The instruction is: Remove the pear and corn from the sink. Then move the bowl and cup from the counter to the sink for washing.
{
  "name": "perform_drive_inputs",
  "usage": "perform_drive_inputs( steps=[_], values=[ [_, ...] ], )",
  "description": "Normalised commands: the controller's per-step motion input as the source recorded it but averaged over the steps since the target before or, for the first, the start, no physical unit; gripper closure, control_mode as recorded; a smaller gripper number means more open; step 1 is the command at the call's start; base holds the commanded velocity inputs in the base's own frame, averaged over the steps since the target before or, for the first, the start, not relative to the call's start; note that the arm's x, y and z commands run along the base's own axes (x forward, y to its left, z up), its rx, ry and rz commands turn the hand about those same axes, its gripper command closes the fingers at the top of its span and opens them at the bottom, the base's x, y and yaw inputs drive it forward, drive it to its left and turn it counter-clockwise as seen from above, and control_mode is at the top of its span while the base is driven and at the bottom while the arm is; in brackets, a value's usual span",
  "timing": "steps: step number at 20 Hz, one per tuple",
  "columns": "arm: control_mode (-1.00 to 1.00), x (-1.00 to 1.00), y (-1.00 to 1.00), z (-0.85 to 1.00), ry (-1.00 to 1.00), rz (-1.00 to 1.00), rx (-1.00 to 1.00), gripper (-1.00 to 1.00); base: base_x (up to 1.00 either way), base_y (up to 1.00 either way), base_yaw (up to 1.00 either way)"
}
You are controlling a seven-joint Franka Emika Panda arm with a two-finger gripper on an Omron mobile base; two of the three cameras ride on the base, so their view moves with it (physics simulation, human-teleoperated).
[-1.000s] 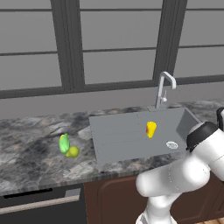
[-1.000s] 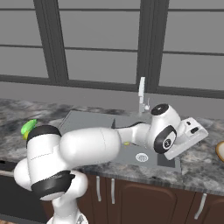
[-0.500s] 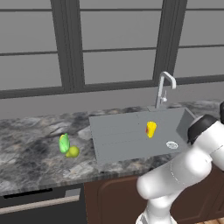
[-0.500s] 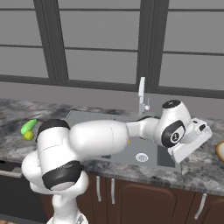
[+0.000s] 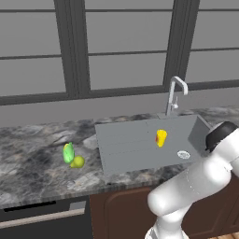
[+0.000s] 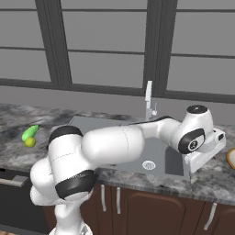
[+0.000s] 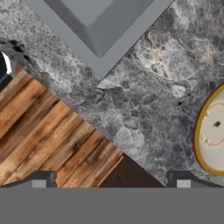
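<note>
the gripper [image 7: 111, 179] hangs over the front edge of the counter [image 7: 144, 100], just off the near right corner of the sink [image 5: 140, 142]. its two dark fingertips [image 7: 40, 178] stand wide apart and nothing is between them — under them the hand view shows the grey stone of the counter and, lower, the wooden floor. in the right base view the white hand [image 6: 204, 149] sits beside the right end of the sink, over the counter there.

the bowl [image 7: 211, 130] lies on the counter to the right of the sink, well apart from the basin; it is tan with a lighter inside and a small dark dot in the middle. in the hand view it is cut by the right edge, and in the right base view a piece of it shows at the right border [image 6: 231, 159].

the cup [image 5: 161, 138] is inside the sink, yellow with a red mark on its side, a little left of the round metal drain [image 5: 183, 154]. the faucet [image 5: 175, 94] rises behind the basin.

far to the left of the sink, on the counter, the corn [image 5: 68, 152] and the pear [image 5: 77, 161] lie touching each other — the pear is on the side nearer to the sink.
</note>
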Motion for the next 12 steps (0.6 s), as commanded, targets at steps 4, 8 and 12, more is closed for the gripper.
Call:
perform_drive_inputs(
  steps=[4, 8, 12],
  values=[
    [-1.00, 0.11, -0.05, -0.09, -0.02, 0.00, 0.08, -1.00, 0.00, 0.00, 0.00],
    [-1.00, 0.17, -0.06, -0.11, -0.05, 0.00, 0.02, -1.00, 0.00, 0.00, 0.00],
    [-1.00, 0.11, -0.10, -0.18, -0.04, 0.00, 0.00, -1.00, 0.00, 0.00, 0.00]
  ],
)
